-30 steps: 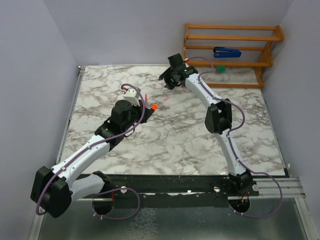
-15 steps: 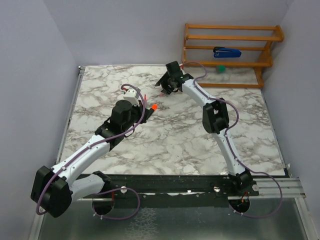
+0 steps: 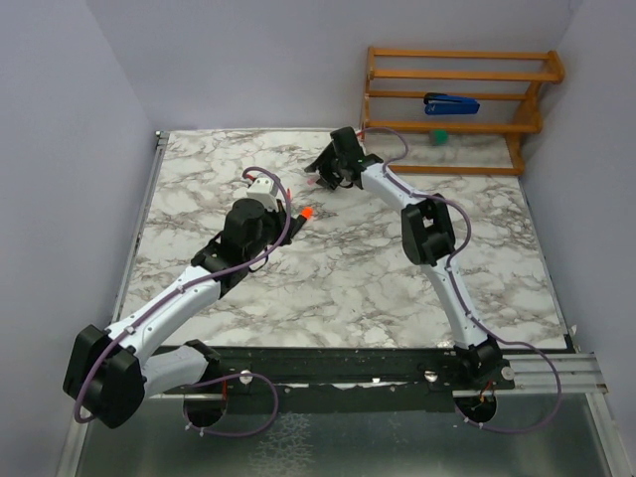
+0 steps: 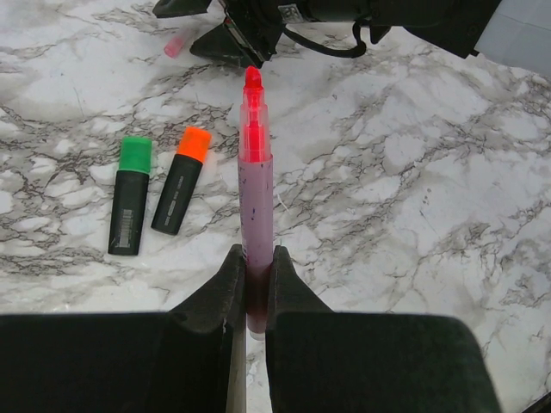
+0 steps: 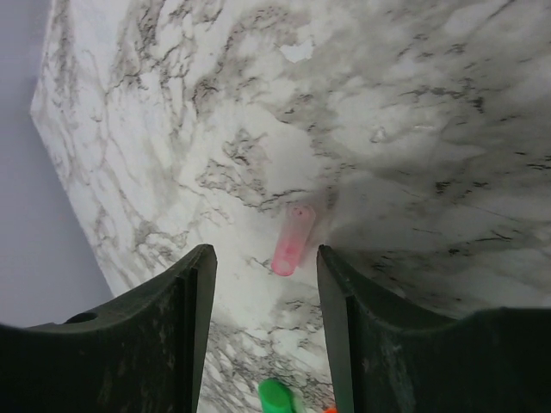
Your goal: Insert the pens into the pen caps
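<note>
Over the pink cap [image 5: 292, 239] hangs the right gripper [image 5: 264, 254], jaws about half apart and holding nothing, the cap lying flat on the marble table [image 5: 413, 103] between them. Near that cap, the left gripper [image 4: 251, 267] is clamped on the uncapped pink pen [image 4: 256, 185]. The risk: the cap sits off-centre toward 1 finger, so closing could flick it away or pinch it skewed.

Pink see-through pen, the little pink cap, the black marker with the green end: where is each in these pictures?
Pink see-through pen [image 4: 256, 206], left wrist view, middle of its barrel.
Little pink cap [image 5: 292, 241], right wrist view, middle of the cap.
Black marker with green end [image 4: 127, 224], left wrist view, its black body.
</note>
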Robot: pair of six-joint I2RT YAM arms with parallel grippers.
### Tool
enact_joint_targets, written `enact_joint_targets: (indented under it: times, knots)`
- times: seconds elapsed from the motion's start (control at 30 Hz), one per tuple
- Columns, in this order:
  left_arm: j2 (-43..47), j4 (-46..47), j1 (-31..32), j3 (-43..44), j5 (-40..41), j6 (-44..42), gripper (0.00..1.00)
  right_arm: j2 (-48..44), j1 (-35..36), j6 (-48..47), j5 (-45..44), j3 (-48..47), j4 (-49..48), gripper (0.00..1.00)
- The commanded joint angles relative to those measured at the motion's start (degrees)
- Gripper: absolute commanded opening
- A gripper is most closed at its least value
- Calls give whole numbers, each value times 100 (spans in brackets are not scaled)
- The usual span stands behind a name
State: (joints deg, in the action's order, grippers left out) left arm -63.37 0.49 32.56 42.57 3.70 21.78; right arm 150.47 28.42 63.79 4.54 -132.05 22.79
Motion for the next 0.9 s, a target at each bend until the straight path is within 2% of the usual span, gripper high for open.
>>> enact_joint_targets:
  times: [0.0, 0.07, 0.37, 0.53, 0.67, 0.87]
  knots:
    - [-52, -40, -48, 118, 148, -85, 0, 321, 22, 152, 341, -330, -744, 56]
    - [-50, -40, -48, 129, 157, -94, 0, 485, 23, 218, 256, -631, -570, 56]
    - [-112, -40, -56, 129, 146, -113, 0, 283, 32, 135, 208, -298, -1090, 55]
    - [-152, -40, -65, 126, 143, -113, 0, 192, 41, 224, 301, -2, -1949, 55]
    - [-177, -40, -74, 120, 181, -113, 0, 575, 61, 374, 351, -471, -2186, 55]
    - [-218, -40, -96, 94, 300, -121, 0, 953, 95, 643, 327, -663, -2983, 54]
